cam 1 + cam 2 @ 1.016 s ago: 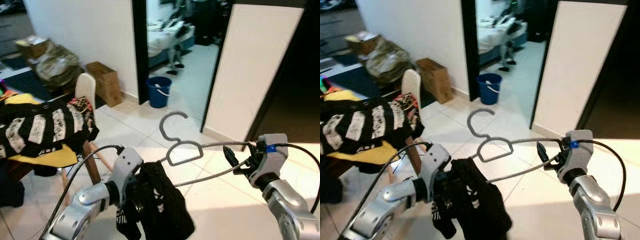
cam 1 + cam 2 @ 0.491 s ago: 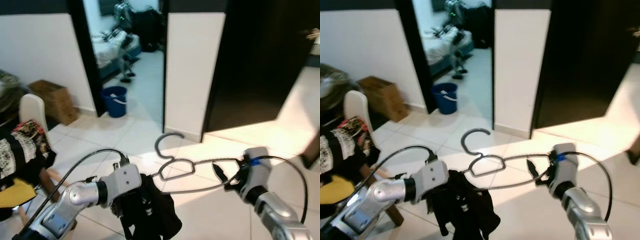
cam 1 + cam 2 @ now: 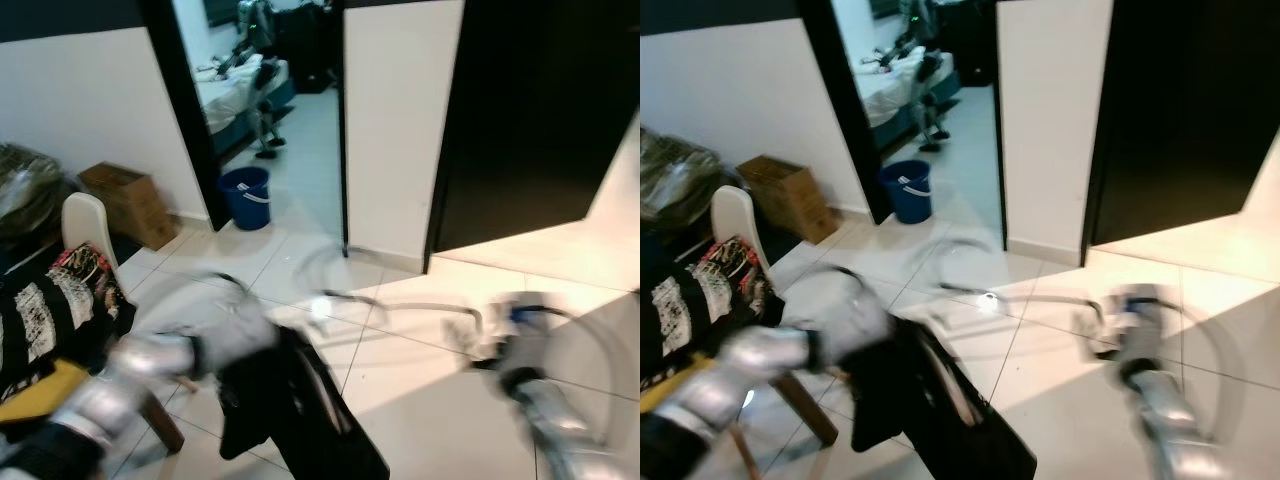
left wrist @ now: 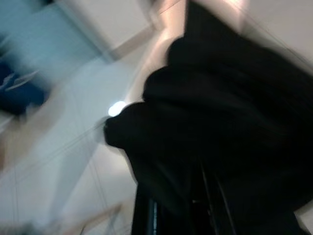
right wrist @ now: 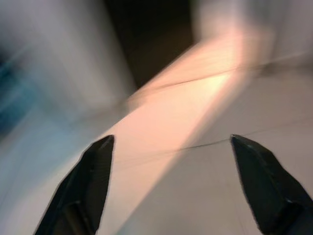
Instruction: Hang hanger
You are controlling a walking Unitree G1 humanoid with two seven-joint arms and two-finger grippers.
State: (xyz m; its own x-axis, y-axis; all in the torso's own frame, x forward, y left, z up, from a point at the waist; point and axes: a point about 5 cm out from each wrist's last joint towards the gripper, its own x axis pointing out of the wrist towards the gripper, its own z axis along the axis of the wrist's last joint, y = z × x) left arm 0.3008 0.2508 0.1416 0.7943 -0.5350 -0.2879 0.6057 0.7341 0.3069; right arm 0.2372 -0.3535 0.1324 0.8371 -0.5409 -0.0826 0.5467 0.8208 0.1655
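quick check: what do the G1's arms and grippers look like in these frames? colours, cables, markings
Both arms are silver metal, motion-blurred in the head views. The left gripper has a pale grey housing with a thin black cable looping over it. The right gripper has a similar housing, a small blue mark and a looping cable. The right wrist view shows two long, tapered black fingers.

I see a blue bucket point(image 3: 246, 195) standing on the pale tiled floor point(image 3: 420, 350) by an open doorway, with a bed point(image 3: 235, 85) in the room beyond it. A cardboard box point(image 3: 128, 203) sits against the white wall point(image 3: 80, 110) nearby. A white chair point(image 3: 88, 228) stands by the box, piled with black-and-white clothes point(image 3: 55, 310).
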